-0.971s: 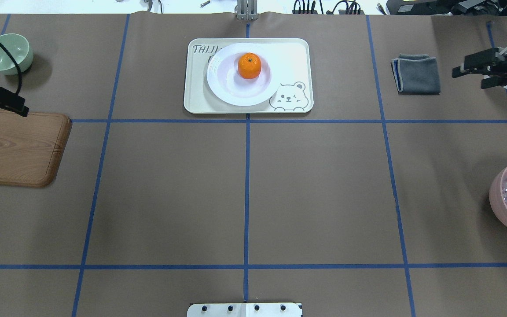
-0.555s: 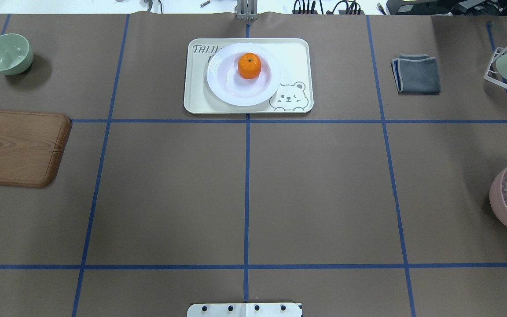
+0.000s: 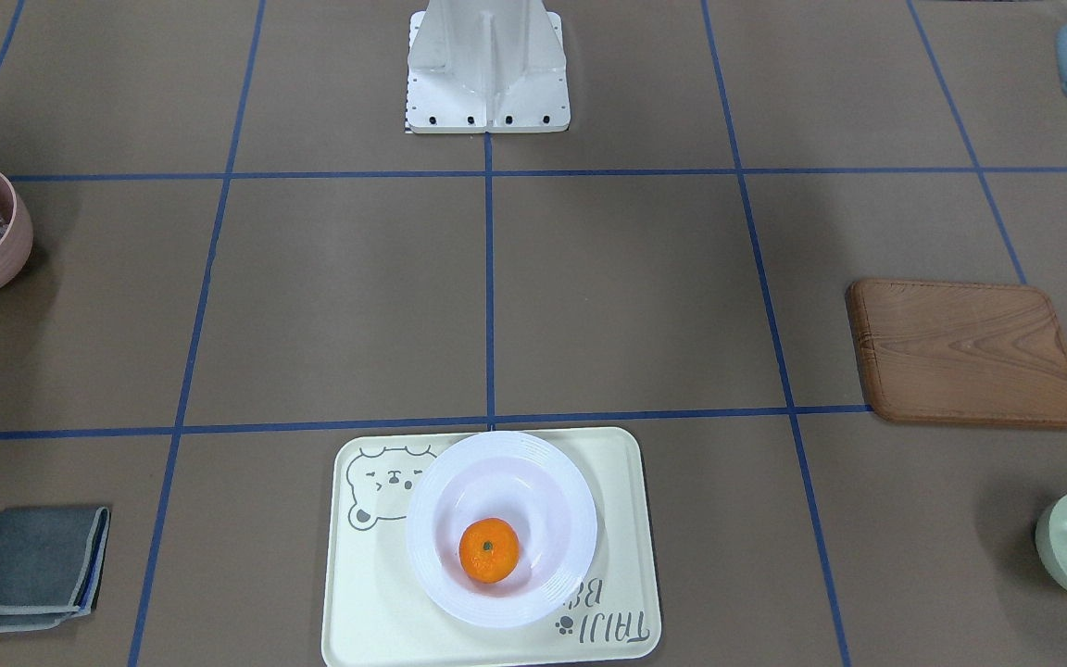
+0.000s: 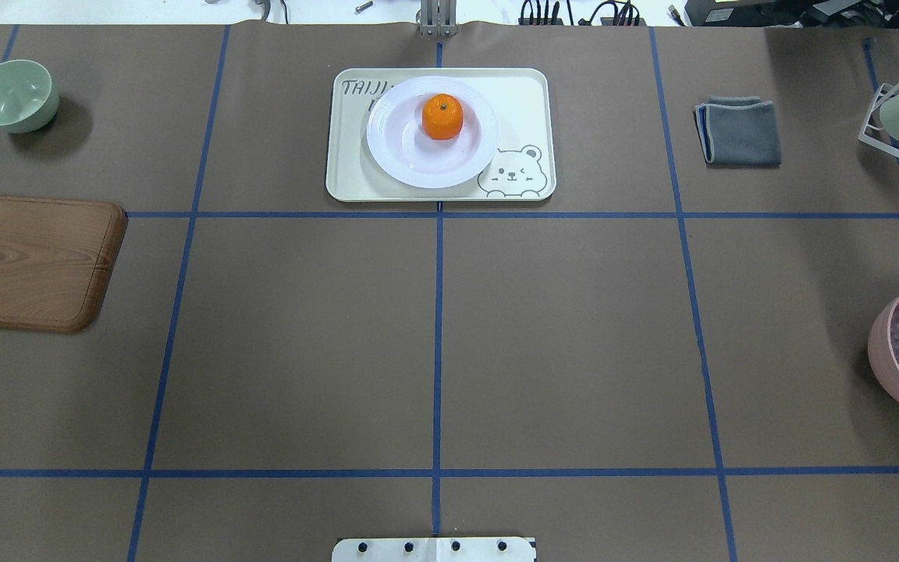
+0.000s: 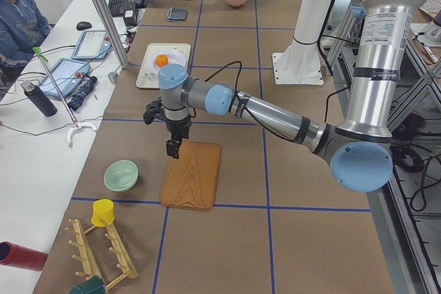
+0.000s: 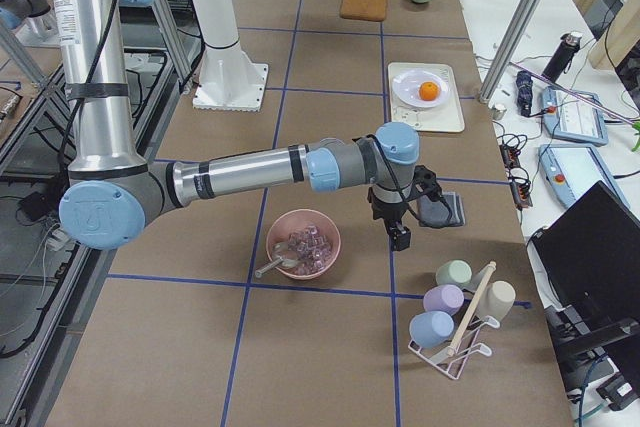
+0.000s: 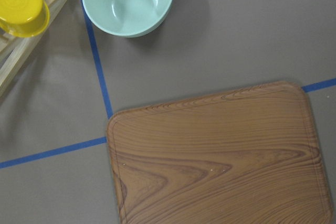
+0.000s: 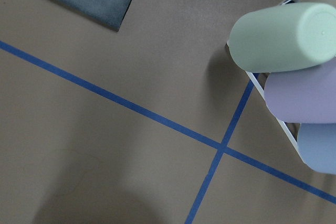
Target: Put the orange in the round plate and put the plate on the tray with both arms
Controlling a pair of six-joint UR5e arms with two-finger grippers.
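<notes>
Orange (image 4: 442, 117) in plate (image 4: 403, 156) on tray (image 4: 524, 94); board (image 4: 28, 261) by L hand (image 5: 172, 148), cloth (image 4: 738, 131) near R hand (image 6: 400, 237); grips open.

— Pose of the left arm (image 5: 275, 111)?
— Stretched nearly level, ending in the left gripper (image 5: 171, 149) aimed down; spread open.
— And the right arm (image 6: 250, 172)?
— Likewise level, right gripper (image 6: 400, 239) aimed down, grip open

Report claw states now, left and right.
Left claw: open.
Right claw: open.
</notes>
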